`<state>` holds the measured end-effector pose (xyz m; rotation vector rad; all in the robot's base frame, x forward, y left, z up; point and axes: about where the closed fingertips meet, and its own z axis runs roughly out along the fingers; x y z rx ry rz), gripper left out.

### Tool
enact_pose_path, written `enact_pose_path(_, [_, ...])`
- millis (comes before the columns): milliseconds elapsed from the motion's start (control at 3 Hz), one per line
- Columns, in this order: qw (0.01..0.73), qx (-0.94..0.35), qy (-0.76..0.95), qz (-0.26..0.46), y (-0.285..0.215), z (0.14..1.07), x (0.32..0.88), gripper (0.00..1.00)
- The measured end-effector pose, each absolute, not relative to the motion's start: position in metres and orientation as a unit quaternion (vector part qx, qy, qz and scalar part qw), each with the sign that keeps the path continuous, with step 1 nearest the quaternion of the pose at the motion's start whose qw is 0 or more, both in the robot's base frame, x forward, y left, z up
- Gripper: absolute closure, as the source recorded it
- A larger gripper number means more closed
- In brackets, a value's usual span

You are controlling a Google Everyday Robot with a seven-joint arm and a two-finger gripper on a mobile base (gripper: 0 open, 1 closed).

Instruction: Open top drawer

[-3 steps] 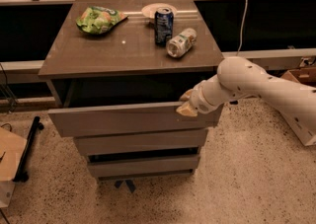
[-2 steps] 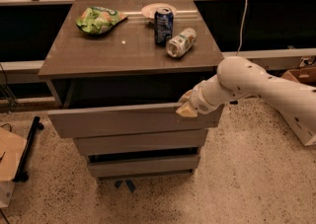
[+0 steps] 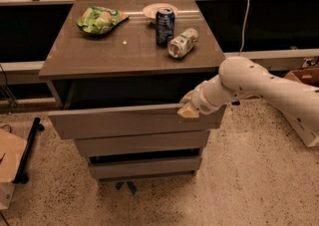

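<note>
The top drawer (image 3: 119, 121) is a wide grey-brown drawer with a flat, handleless front. It stands pulled out from under the brown counter top, and a dark gap shows behind its front panel. My gripper (image 3: 188, 106) sits at the top edge of the drawer front, near its right end, and touches the panel. The white arm (image 3: 259, 88) reaches in from the right. Two shorter grey drawer fronts (image 3: 142, 143) sit below, further back.
On the counter top (image 3: 89, 56) lie a green snack bag (image 3: 98, 19), a white bowl (image 3: 158, 10), an upright blue can (image 3: 165, 20) and a tipped silver can (image 3: 182, 43). A cardboard box (image 3: 305, 76) stands at the right. A black stand (image 3: 29, 145) is at the left.
</note>
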<state>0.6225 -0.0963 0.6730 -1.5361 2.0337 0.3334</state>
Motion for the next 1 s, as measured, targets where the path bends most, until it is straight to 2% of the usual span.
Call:
enact_pose_path(667, [0.281, -0.574, 0.759, 0.124, -0.0962, 0.6729, 0.6224, 0.12])
enact_pose_path(1000, [0.258, -0.573, 0.770, 0.107, -0.1050, 0.6701, 0.6136, 0.00])
